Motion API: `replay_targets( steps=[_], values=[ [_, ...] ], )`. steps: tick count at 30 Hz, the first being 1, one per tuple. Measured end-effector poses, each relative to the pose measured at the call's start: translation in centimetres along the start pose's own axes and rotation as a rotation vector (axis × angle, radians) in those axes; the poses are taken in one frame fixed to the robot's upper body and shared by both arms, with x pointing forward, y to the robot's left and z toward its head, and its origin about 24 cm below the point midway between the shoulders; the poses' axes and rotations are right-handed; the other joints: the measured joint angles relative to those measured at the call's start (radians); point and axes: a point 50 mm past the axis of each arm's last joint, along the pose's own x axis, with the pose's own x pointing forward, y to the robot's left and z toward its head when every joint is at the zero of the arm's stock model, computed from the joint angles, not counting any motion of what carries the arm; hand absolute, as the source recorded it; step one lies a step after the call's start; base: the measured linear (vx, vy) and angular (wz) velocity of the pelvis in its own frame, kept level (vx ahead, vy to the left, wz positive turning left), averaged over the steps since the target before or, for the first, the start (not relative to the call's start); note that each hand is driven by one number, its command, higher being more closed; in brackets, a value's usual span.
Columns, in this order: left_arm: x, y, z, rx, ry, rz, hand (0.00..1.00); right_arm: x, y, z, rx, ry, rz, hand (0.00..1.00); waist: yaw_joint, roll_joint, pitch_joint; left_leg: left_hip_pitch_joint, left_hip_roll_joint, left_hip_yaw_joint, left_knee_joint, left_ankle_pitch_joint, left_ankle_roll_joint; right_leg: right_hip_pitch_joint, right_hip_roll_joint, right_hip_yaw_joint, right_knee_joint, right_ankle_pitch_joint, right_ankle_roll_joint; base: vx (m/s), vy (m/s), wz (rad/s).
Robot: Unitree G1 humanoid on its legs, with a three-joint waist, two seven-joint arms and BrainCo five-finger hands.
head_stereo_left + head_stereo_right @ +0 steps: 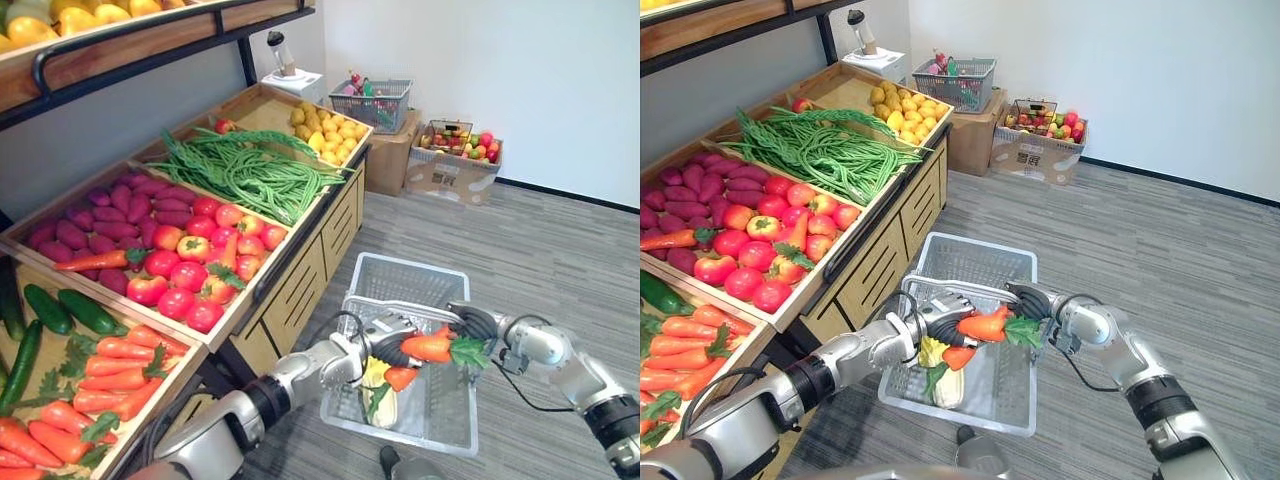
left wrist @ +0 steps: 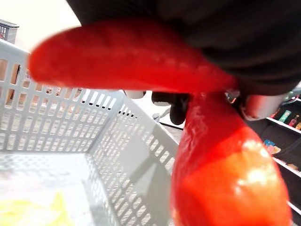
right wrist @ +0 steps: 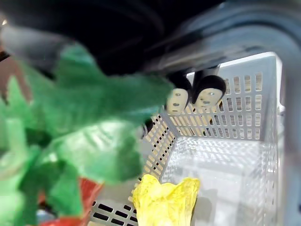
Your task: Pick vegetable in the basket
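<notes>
An orange carrot with green leaves hangs over the middle of the white mesh basket, close to its handle. My left hand is curled round the carrot's thin end; the carrot shows red and very close in the left wrist view. My right hand grips the basket's handle beside the leaves. In the basket lie a pale yellow leafy vegetable and a red piece just under the carrot.
A wooden stall on my left holds more carrots, cucumbers, tomatoes, sweet potatoes, green beans and lemons. Another basket and a box of fruit stand by the far wall.
</notes>
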Motion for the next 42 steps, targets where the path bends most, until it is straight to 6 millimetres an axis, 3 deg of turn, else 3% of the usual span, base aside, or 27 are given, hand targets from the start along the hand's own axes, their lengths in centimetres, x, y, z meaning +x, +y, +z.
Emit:
replay_targets(
  steps=[8, 20, 27, 33, 38, 42],
  values=[
    [0.6, -0.9, -0.5, 0.005, 0.088, -0.027, 0.0, 0.6, -1.1, 0.8, -0.034, -0.029, 0.002, 1.0, -0.006, 0.017, 0.012, -0.015, 0.016, 0.017, 0.072, -0.041, 0.002, -0.009, -0.003, 0.016, 0.011, 0.0, 0.0, 0.0, 0.031, -0.07],
    [1.1, -0.8, 0.3, -0.017, 0.067, -0.008, 0.0, 0.9, -0.5, 0.2, -0.003, 0.015, 0.004, 1.0, 0.001, 0.017, 0.013, -0.041, 0.014, -0.016, 0.083, -0.053, 0.0, -0.007, -0.025, -0.016, 0.007, 0.0, 0.0, -0.01, 0.033, 0.08],
    [0.1, 2.6, 1.8, -0.073, -0.045, 0.121, 0.0, 0.6, 0.0, -1.4, 0.127, 0.112, -0.102, 1.0, 0.028, 0.017, 0.014, -0.059, 0.012, -0.07, 0.074, -0.044, 0.013, 0.012, -0.044, -0.07, -0.004, 0.0, 0.001, 0.0, 0.016, 0.23],
    [-2.1, 5.8, 4.9, -0.213, -0.237, 0.286, 0.0, -0.2, 2.1, -3.8, 0.269, 0.261, -0.183, 1.0, 0.069, 0.018, 0.015, -0.071, -0.016, -0.153, -0.007, 0.007, 0.031, 0.028, -0.067, -0.149, -0.01, 0.0, 0.0, -0.01, 0.015, 0.38],
    [-4.1, 7.7, 5.2, -0.476, -0.271, 0.43, 0.0, -1.9, 3.5, -6.6, 0.367, 0.426, -0.265, 1.0, 0.113, 0.029, 0.024, -0.091, -0.025, -0.23, -0.007, 0.021, 0.049, 0.056, -0.089, -0.204, -0.022, 0.0, 0.001, 0.0, 0.004, 0.4],
    [-5.9, 8.7, 5.1, -0.553, -0.309, 0.472, 0.0, -3.3, 5.3, -8.8, 0.445, 0.558, -0.276, 1.0, 0.141, 0.031, 0.025, -0.126, -0.027, -0.299, -0.008, 0.04, 0.055, 0.07, -0.096, -0.253, -0.04, -0.003, 0.002, -0.02, -0.019, 0.43]
  ],
)
